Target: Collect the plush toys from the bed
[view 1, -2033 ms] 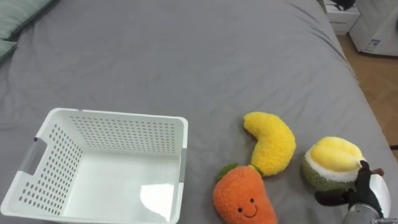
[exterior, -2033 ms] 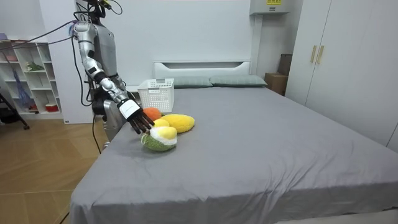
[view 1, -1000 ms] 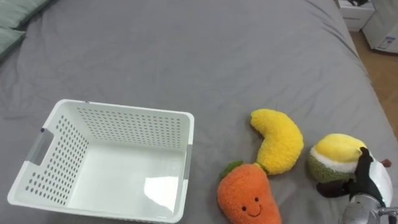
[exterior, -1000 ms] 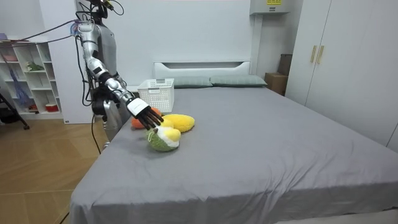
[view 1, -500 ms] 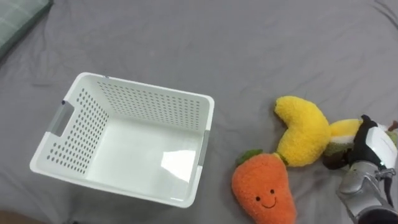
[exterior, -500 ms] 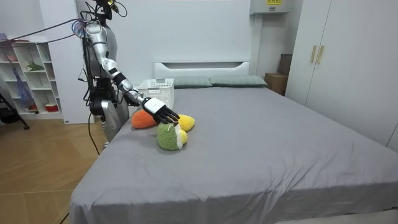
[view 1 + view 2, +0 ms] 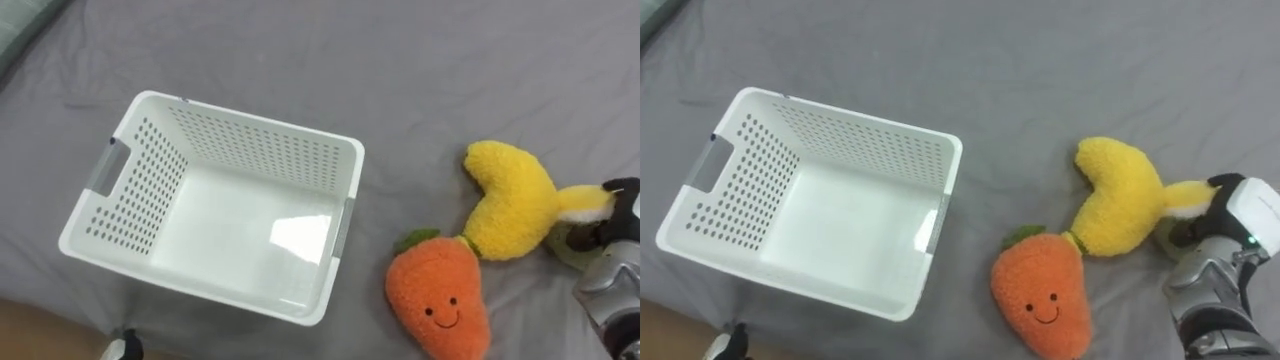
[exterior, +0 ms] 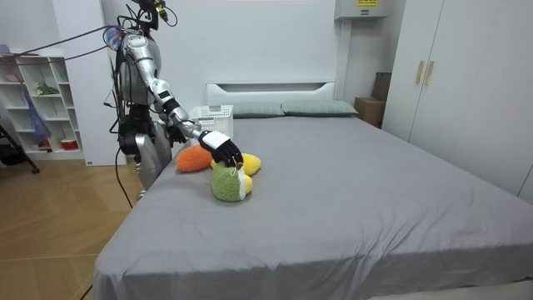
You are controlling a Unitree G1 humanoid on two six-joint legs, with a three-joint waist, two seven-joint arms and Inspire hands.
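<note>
A white perforated basket [image 7: 230, 130] sits empty on the grey bed, left of the toys. An orange carrot plush [image 7: 440, 300] lies beside a yellow banana plush [image 7: 510, 200]. A green and yellow plush toy [image 7: 585, 200] is half hidden behind the banana's right end. My right hand [image 7: 625, 218] has its dark fingers curled over this toy. In the room view the green toy [image 8: 229, 185] stands tipped up under my right hand [image 8: 221, 148]. I stand at the bed's side near the headboard.
The bed's near edge and the wooden floor [image 7: 40, 335] show at the lower left. Pillows [image 8: 308, 108] lie at the headboard. A white shelf [image 8: 42, 100] stands at the room view's left, wardrobe doors [image 8: 433, 75] at its right.
My right hand has begun to close over the green toy, dragged it against the banana and tipped it up. The eye view has shifted, so the basket sits more to the centre.
</note>
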